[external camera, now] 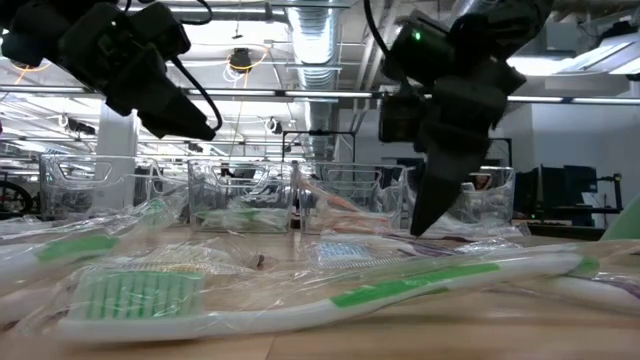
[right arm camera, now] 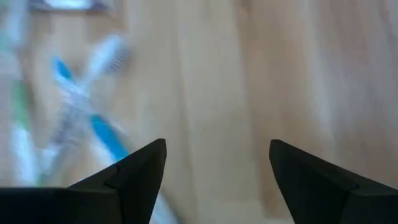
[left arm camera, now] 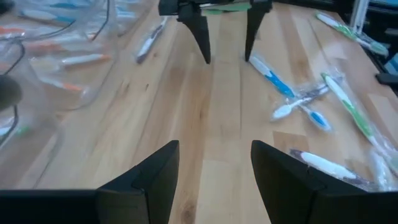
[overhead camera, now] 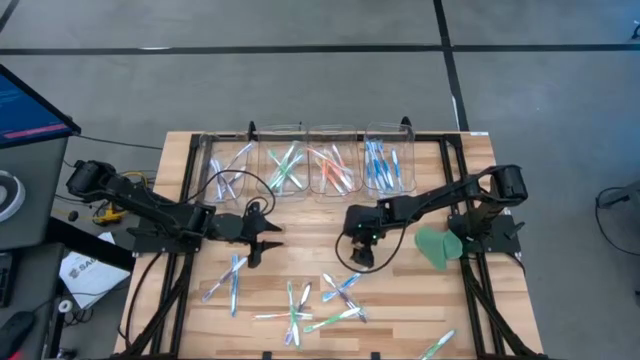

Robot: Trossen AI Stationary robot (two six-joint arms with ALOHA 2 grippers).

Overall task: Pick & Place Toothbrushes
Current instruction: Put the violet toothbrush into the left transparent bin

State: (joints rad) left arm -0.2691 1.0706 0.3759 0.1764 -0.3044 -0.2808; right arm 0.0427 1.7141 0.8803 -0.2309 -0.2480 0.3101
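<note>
Clear plastic bins (overhead camera: 304, 158) are lining the far edge of the wooden table (overhead camera: 420, 300), four in a row, each already holding toothbrushes sorted by colour. Taking that row as the landmark, the left gripper (overhead camera: 262, 238) is hovering just in front of its left half, fingers spread and holding nothing, pointing toward the table's middle. The loose toothbrushes (overhead camera: 300, 305) are lying scattered well in front of the bins, toward the near edge, their long axes crossing at all angles; a purple-and-blue pair (overhead camera: 228, 280) is lying nearest this gripper. The right gripper (overhead camera: 361, 257) is hanging in front of the row's right half, tips down, jaws wide and empty. A blue-and-purple pair (overhead camera: 340, 287) is lying just beyond it on the near side, crossed, so this arm looks the closer one for a grasp. A green leaf-shaped piece (overhead camera: 436, 246) is sitting by the right arm, out of the path.
</note>
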